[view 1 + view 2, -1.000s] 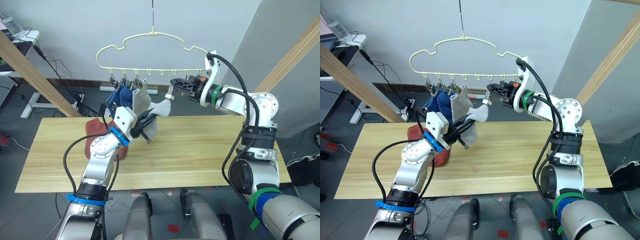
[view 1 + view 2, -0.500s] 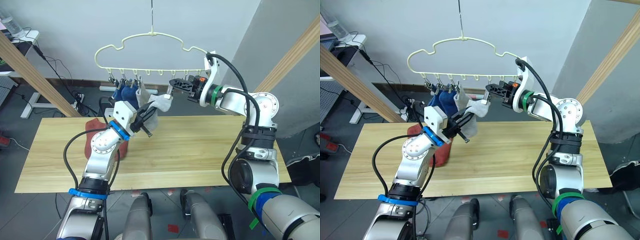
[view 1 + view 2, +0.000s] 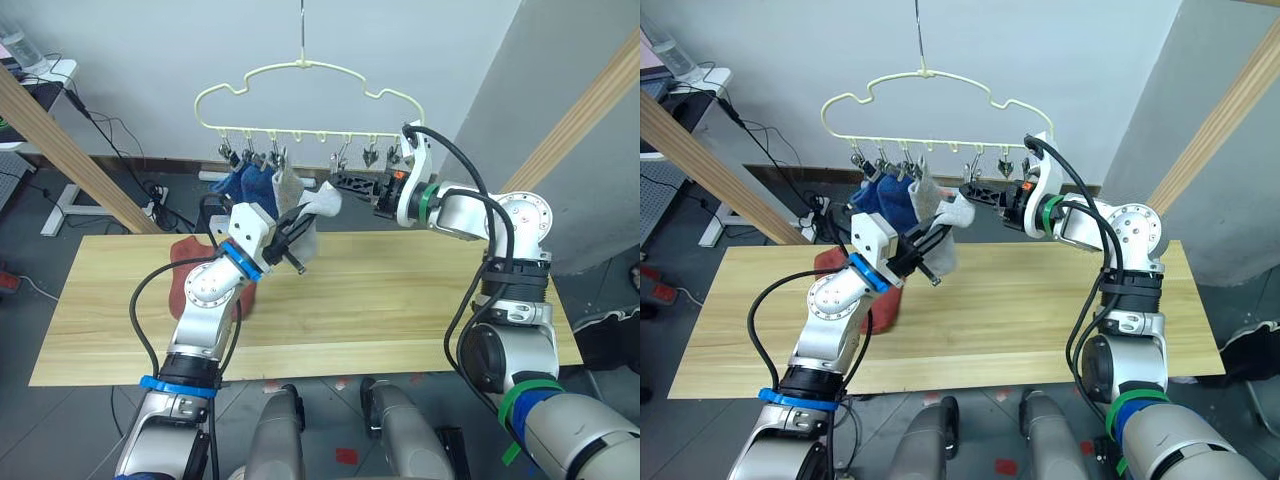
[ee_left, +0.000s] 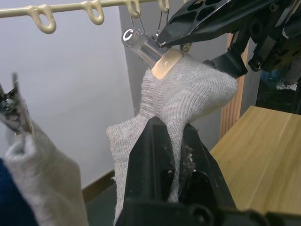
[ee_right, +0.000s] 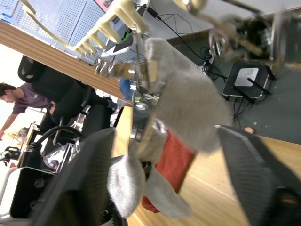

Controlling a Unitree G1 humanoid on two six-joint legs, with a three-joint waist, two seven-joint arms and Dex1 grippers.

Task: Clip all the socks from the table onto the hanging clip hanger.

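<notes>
Left wrist view is showing my left gripper (image 4: 170,155) pinching the second grey sock (image 4: 181,106) low on its body, with the sock's top edge pushed up into a metal clip (image 4: 150,49) under the hanger (image 3: 305,100). My right gripper (image 3: 345,182) is opening and letting go of that same clip, fingers set wide on either side of it, as the right wrist view is showing. The other grey sock (image 3: 284,186) and the blue socks (image 3: 248,184) are already hanging from clips further along the hanger toward my left, and the red socks (image 3: 190,272) are lying on the table (image 3: 400,300) below the hanger.

To do this well, I judge I should be letting the clip close on the cuff as the right gripper opens, and only then letting go on the left.

Compared with a second ago, my right gripper is sitting lower and closer to the sock, and my left is holding the sock higher, right up under the hanger.
</notes>
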